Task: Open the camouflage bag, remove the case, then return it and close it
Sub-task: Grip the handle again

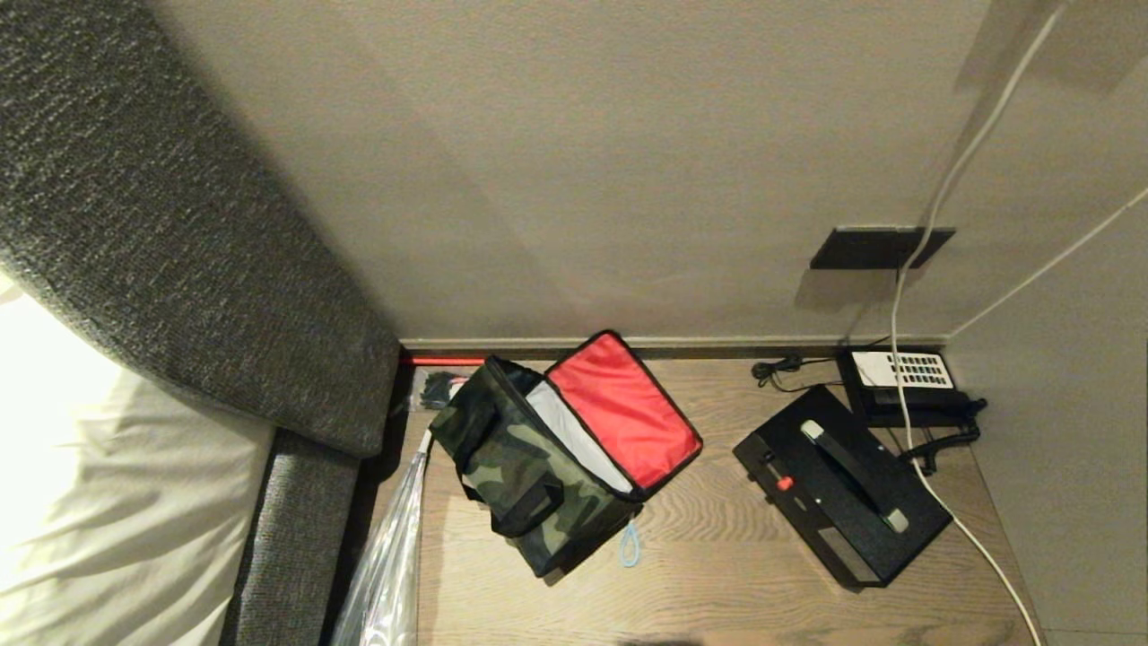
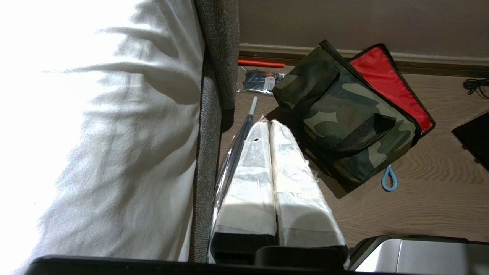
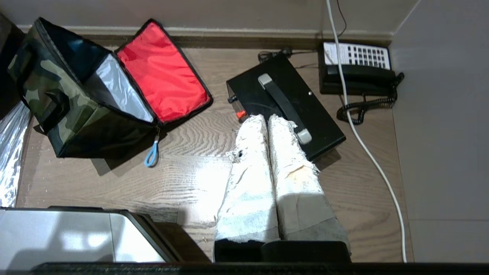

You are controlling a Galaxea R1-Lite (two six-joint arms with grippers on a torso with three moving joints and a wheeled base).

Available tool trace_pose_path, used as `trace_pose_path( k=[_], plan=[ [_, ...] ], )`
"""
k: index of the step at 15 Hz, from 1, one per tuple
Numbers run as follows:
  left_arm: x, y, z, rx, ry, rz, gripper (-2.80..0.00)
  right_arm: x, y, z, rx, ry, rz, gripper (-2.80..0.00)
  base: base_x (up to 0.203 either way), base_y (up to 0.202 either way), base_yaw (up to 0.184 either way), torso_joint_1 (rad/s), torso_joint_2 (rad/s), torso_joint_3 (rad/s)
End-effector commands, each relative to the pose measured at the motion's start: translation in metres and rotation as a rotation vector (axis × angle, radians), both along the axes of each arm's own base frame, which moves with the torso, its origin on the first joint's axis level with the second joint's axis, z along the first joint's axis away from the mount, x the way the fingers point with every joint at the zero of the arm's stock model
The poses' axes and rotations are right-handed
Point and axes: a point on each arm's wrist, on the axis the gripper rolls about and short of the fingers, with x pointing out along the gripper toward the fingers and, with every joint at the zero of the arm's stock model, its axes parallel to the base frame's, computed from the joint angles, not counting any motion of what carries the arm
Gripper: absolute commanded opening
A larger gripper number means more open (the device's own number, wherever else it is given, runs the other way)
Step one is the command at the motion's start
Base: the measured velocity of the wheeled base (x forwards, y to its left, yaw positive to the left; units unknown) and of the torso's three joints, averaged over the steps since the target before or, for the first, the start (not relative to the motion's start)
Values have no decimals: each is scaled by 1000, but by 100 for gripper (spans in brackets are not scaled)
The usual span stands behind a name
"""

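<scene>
while my right gripper (image 3: 267, 118) hung pressed together and empty, the case (image 1: 839, 484) lay diagonally beside the open camouflage bag (image 1: 529, 467), equally slanted.

The camouflage bag (image 1: 529, 475) is matt woven cloth, its lid lining glossy red. The case (image 1: 839, 484) looks matt black, on a grained wood floor (image 1: 717, 574).

Room's dim and warm overall, but the white bedding (image 1: 108, 502) is blown out to pure glare on the left in the head and left wrist views. Hard glare patch on the wooden floor (image 3: 198, 179) beside the right gripper (image 3: 265, 118). The camouflage bag (image 1: 529, 467) casts a soft shadow; everything's sharp, no motion blur.
</scene>
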Motion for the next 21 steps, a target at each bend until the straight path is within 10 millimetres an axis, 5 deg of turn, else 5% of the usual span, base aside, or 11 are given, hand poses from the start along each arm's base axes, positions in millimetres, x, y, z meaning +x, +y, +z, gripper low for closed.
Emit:
trace_pose_path(
  k=[1, 21],
  plan=[
    [0, 0, -1, -1, 2, 1, -280, -1, 0, -1, 3, -6, 1, -280, 0, 0, 0, 0, 0, 0],
    [0, 0, -1, -4, 3, 1, -280, -1, 0, -1, 3, -6, 1, -280, 0, 0, 0, 1, 0, 35]
  ],
)
